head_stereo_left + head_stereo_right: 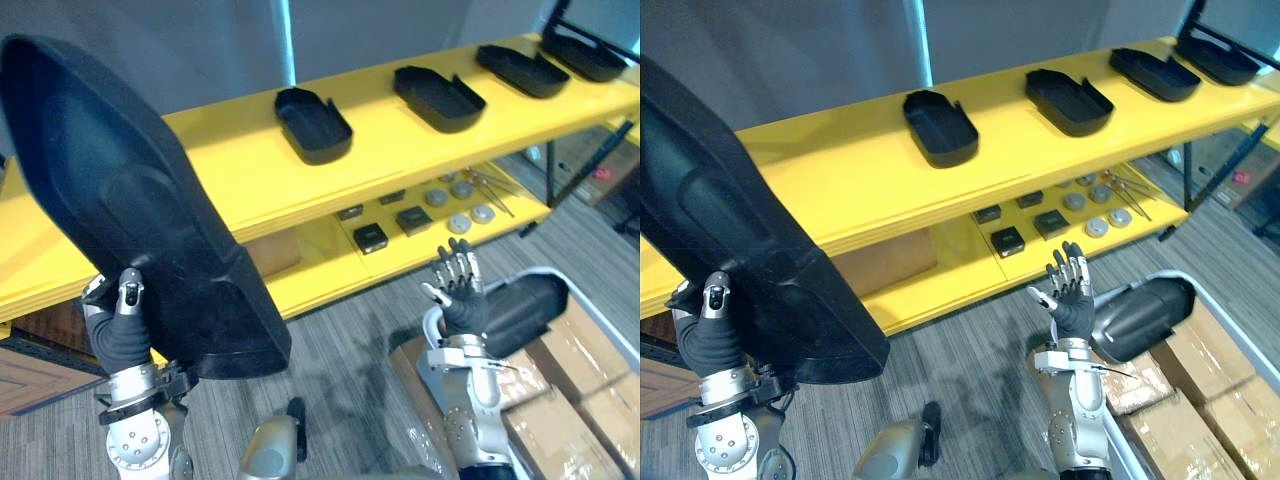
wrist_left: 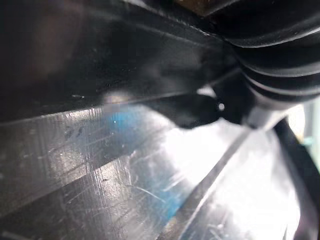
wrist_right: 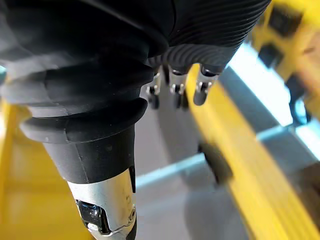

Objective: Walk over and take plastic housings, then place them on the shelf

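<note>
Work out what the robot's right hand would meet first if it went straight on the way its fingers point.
Most likely the lower shelf board, beside the small dark blocks: the open right hand points its straight fingers that way. Depth is unclear, so it might pass above it.

Head stereo pair down on yellow shelf (image 1: 240,160); wrist cameras close-up

Four black plastic housings (image 1: 312,124) atop yellow shelf (image 1: 225,170)
</note>
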